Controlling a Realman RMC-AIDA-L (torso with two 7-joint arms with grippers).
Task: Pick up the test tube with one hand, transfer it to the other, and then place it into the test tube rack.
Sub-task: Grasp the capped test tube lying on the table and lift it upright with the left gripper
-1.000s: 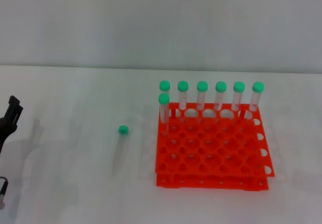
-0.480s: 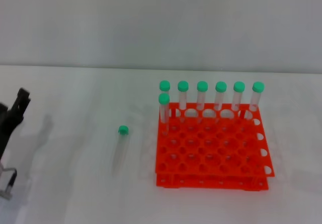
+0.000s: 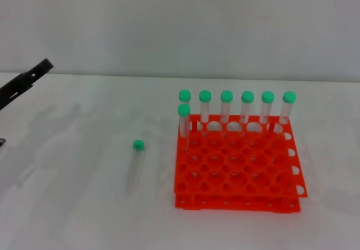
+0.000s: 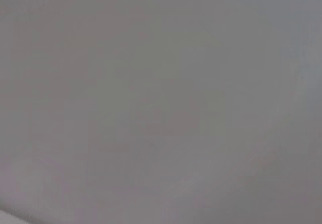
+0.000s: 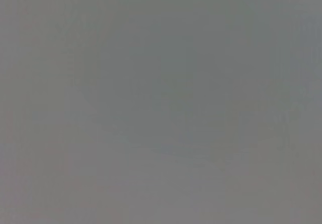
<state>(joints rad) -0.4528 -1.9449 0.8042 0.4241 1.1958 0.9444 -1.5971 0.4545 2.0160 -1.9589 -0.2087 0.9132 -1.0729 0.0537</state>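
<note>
At the far left edge of the head view, a black part of the left gripper point(image 3: 25, 83) is seen raised above the white desk point(image 3: 79, 205), slanting upward toward the back wall. Only a thin dark bar of it is shown, so it cannot be told whether its fingers are released or clenched; nothing is seen held by it. Its shadow is cast on the desk below it.

Further right, near the middle of the desk, the test tube point(image 3: 135, 167) is found lying flat, its green cap pointed toward the far side and its clear body toward the near edge. It is touched by no gripper and lies just beside the test tube rack point(image 3: 239, 174), apart from it.

The orange-red rack is set to the right of centre. Six green-capped tubes point(image 3: 237, 107) are stood upright along its back row, and a seventh green-capped tube point(image 3: 183, 123) is stood in the next row at the rack's left side.

The right gripper is not shown in any view. Only a plain grey surface is shown by both wrist views.
</note>
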